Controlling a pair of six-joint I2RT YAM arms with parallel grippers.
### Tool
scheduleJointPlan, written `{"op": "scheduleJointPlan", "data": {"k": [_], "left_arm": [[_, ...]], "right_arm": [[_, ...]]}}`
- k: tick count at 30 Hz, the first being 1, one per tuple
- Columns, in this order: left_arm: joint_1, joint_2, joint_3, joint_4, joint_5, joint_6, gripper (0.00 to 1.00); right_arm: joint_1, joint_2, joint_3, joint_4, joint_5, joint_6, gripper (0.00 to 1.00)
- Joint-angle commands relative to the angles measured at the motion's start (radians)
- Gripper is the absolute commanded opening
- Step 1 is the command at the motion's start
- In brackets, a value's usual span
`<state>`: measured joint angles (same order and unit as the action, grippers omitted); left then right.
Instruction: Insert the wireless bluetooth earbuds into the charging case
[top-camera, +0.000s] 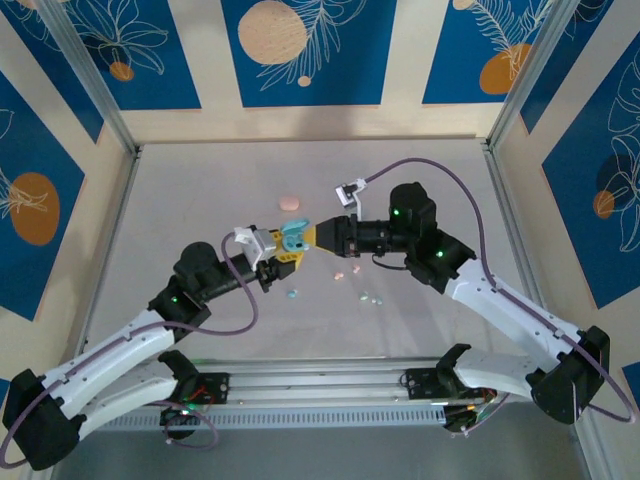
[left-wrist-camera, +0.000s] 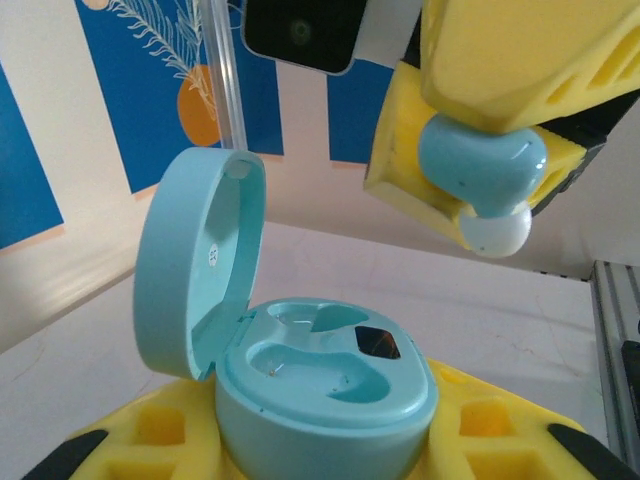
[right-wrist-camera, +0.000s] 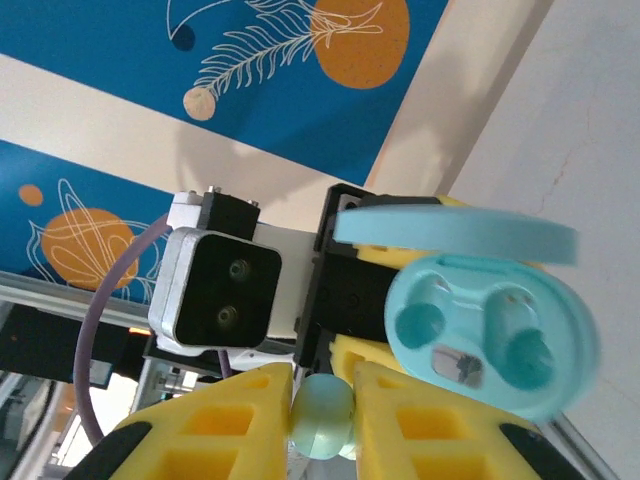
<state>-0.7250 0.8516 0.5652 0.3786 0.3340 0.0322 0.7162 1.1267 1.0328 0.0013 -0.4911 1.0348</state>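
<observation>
Holding: left fingers (left-wrist-camera: 140, 435) clamp the case (left-wrist-camera: 330, 390) between them, lid (left-wrist-camera: 200, 260) swung up.
Bud: right fingers (right-wrist-camera: 215, 425), set narrow, pinch one blue bud (left-wrist-camera: 480, 165) at their tips, just above the case and apart from it.
Sockets: both sockets (right-wrist-camera: 420, 325) look empty.
Done: the case is open and one bud is in hand, I judge.
Left: seating this bud, then the others; loose buds (top-camera: 365, 297) lie on the worktop (top-camera: 200, 200) below the right fingers.
</observation>
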Motion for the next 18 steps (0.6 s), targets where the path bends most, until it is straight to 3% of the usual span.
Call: {"op": "scheduleJointPlan", "data": {"k": [1, 18], "left_arm": [[0.000, 0.004, -0.014, 0.090, 0.047, -0.018, 0.28], [-0.001, 0.010, -0.021, 0.127, 0.065, -0.037, 0.28]], "right_arm": [[0.035, 0.031, 0.061, -0.077, 0.089, -0.110, 0.23], [0.109, 0.094, 0.139, -0.175, 0.226, -0.177, 0.23]]}}
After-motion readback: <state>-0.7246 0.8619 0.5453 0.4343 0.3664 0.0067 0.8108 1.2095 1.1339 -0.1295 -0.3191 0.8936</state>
